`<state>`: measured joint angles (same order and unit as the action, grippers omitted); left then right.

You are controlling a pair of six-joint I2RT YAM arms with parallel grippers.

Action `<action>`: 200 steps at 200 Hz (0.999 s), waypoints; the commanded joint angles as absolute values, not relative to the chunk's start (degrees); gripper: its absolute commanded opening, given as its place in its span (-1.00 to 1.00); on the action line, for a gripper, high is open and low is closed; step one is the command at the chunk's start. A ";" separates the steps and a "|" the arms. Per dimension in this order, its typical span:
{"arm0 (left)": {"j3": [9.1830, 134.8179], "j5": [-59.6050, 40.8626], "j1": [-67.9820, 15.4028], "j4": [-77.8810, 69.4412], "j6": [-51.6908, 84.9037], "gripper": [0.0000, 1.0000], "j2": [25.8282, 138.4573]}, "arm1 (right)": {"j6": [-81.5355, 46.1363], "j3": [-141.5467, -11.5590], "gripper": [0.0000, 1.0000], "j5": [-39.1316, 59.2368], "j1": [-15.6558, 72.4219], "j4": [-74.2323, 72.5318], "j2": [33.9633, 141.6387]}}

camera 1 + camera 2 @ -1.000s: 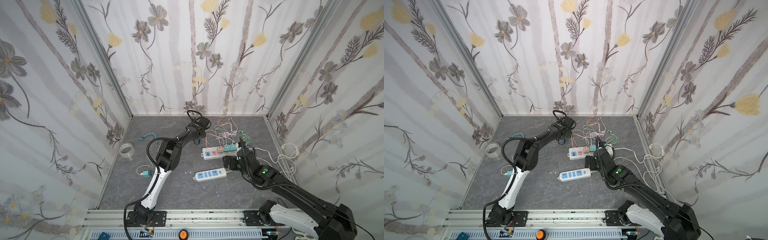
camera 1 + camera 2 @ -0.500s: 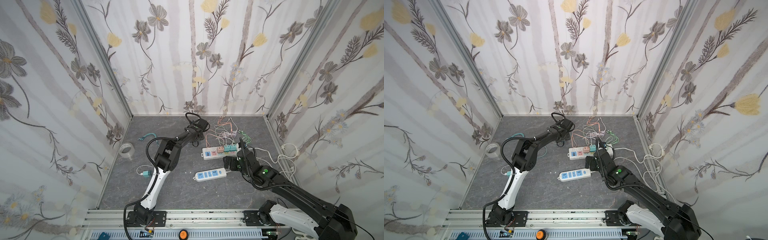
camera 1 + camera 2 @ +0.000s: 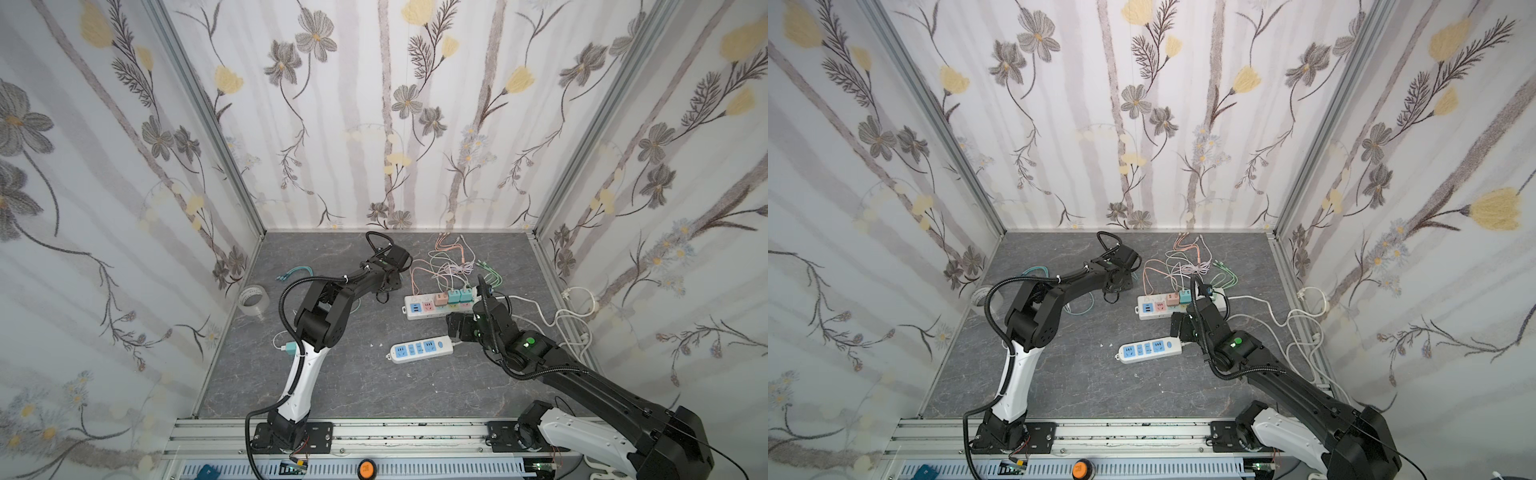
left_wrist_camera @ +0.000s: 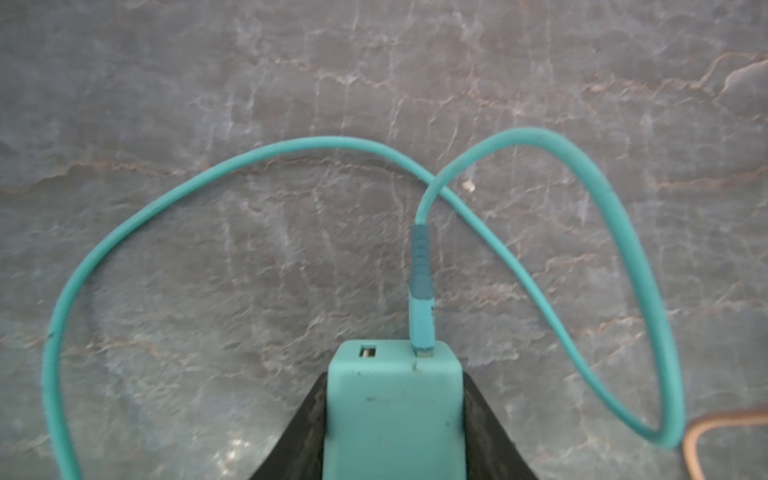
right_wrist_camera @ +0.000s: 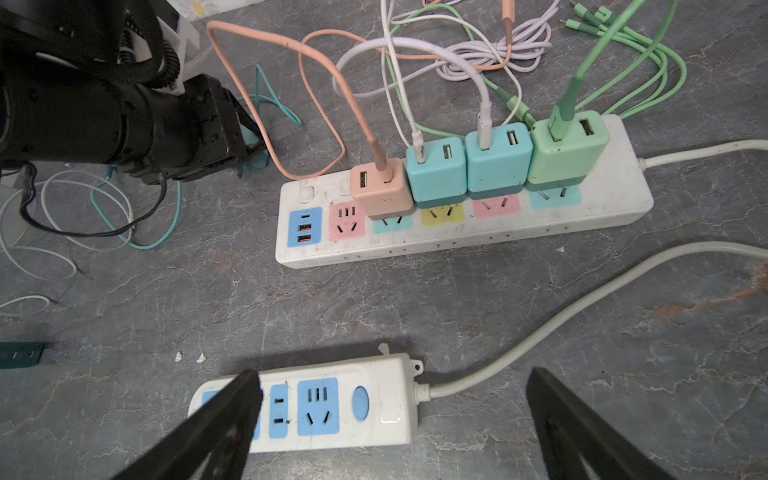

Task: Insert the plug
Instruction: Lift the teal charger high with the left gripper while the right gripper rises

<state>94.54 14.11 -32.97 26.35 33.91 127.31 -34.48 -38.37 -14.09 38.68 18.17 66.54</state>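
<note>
Your left jaws are closed on the teal cube-shaped plastic charger plug [image 4: 395, 411]: in the left wrist view a black finger [image 4: 299, 436] lies against each side of it. A teal rubber cable [image 4: 266, 153] is seated in one of its two USB ports and crosses over itself on the grey marbled desk [image 4: 208, 62]. In both top views your left arm [image 3: 332, 291] reaches toward the back of the desk. The plug is hidden under its wrist there, just left of the long white power strip [image 3: 419, 312]. The right wrist view catches a sliver of teal at the jaw tips, low by the desk and apart from that strip. You cannot tell whether the plug rests on the desk.

The long strip carries four chargers in a row, each with a cable: a pink charger [image 5: 380, 187], a first blue-teal charger [image 5: 436, 170], a second blue-teal charger [image 5: 498, 160] and a pale green charger [image 5: 567, 151]. A pink socket [image 5: 347, 220] shows between its blue USB panel [image 5: 304, 226] and the pink charger.

Your right jaws are spread wide, hovering over the corded end of the short white power strip with blue sockets [image 5: 365, 415]. It lies nearer the rail, apart from the long strip. A roll of clear tape [image 3: 252, 297] sits by the left wall
</note>
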 commanded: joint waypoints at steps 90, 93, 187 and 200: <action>70.26 5.47 -31.40 11.90 11.24 -1.00 99.79 | -28.86 -44.64 0.99 4.15 35.95 8.85 71.37; 70.47 4.76 -31.31 12.62 11.11 -1.00 99.03 | -28.00 -44.76 0.99 5.60 35.95 8.06 71.82; 86.00 -5.20 -27.98 26.88 17.22 -1.00 75.50 | -18.03 -57.73 0.99 17.09 40.94 -11.85 95.38; 90.89 -5.93 -27.24 29.62 17.16 -1.00 75.17 | -19.64 -60.14 0.98 16.07 42.10 -13.69 99.81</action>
